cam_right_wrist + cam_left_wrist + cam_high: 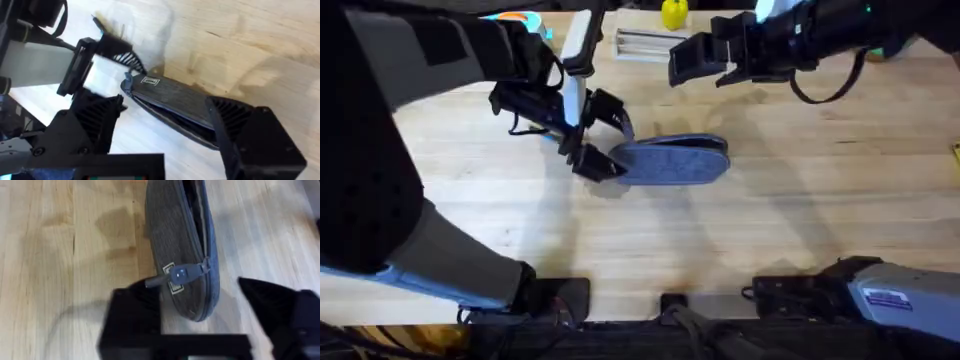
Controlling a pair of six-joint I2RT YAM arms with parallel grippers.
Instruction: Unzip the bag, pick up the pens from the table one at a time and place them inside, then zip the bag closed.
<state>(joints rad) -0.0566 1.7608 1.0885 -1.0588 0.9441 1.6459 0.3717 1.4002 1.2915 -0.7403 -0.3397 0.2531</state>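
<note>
The blue-grey bag [672, 161] lies lengthwise on the wooden table [800, 220], near the middle. Its metal pull [178, 274] sits at the end nearest my left gripper, and the zip gapes apart beyond it [192, 200]. My left gripper [603, 140] is open, one finger [132, 317] on each side of that end of the bag [175, 235], close to the pull. My right gripper [695, 62] hovers open, above and behind the bag [175, 100], with nothing between its fingers [250, 135]. The pens are partly in view by my left arm.
A pale flat box [645, 42] and a yellow object [674, 14] sit at the table's far edge. An orange and blue item [515, 18] is at the far left, partly behind the left arm. Bare wood lies in front of the bag.
</note>
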